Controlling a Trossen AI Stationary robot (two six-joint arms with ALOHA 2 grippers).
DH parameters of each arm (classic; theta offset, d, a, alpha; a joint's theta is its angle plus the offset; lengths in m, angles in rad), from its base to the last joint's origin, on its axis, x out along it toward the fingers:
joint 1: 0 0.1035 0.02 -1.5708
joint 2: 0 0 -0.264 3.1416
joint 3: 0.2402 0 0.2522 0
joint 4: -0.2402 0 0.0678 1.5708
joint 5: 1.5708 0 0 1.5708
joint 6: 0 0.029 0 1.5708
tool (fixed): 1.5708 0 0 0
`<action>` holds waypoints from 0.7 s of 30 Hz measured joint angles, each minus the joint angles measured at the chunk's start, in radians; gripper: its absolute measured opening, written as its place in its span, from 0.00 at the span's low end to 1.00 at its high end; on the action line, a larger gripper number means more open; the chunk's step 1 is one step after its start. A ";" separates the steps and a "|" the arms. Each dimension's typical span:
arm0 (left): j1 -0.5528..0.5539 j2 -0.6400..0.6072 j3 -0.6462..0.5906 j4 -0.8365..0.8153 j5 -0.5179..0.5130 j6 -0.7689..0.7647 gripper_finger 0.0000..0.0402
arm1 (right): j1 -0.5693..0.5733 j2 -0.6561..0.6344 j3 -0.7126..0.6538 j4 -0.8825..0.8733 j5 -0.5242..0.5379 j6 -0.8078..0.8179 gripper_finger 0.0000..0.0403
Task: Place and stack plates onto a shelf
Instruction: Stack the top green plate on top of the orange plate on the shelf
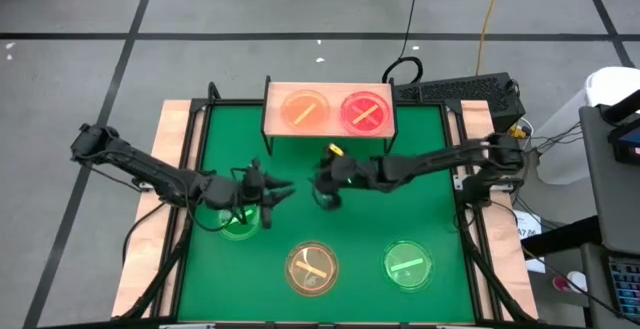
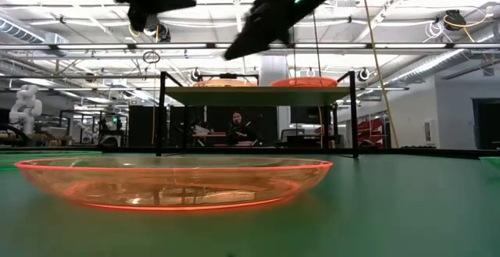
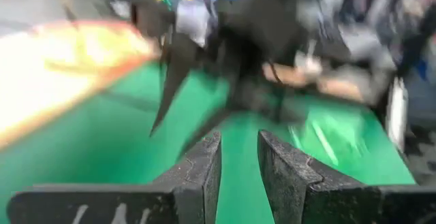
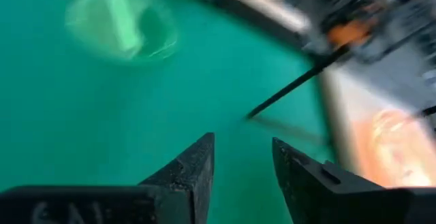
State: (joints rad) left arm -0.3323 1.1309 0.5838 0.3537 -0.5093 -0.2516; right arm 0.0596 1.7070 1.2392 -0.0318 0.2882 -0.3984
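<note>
Both arms reach inward, left hand and right hand open, nearly meeting.

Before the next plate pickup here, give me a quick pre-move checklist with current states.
1. Right hand empty, fingers apart: ok.
2. Left hand empty, fingers apart: ok.
3. Hands clear of each other: not ok, they are close together mid-mat.
4. Shelf load settled: ok, orange stack and red stack sit side by side.
5. Plates left on mat: green under left arm, amber, green: ok.
6. Stack heights: cannot tell.
</note>
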 joint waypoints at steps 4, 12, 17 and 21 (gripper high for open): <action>-0.025 0.000 0.045 -0.280 0.000 -0.126 0.25 | 0.106 -0.091 -0.020 -0.247 0.030 0.167 0.30; -0.031 0.042 0.086 -0.454 -0.035 -0.273 0.25 | 0.362 -0.329 -0.281 -0.272 0.283 0.412 0.29; -0.036 0.116 0.088 -0.464 0.155 -0.351 0.25 | 0.478 -0.487 -0.483 -0.100 0.369 0.446 0.29; -0.067 0.177 0.087 -0.482 0.293 -0.413 0.25 | 0.511 -0.590 -0.606 0.136 0.370 0.384 0.29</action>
State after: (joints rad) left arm -0.3996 1.3080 0.6712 -0.1281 -0.2161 -0.6642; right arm 0.5704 1.1167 0.6333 0.1041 0.6579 -0.0147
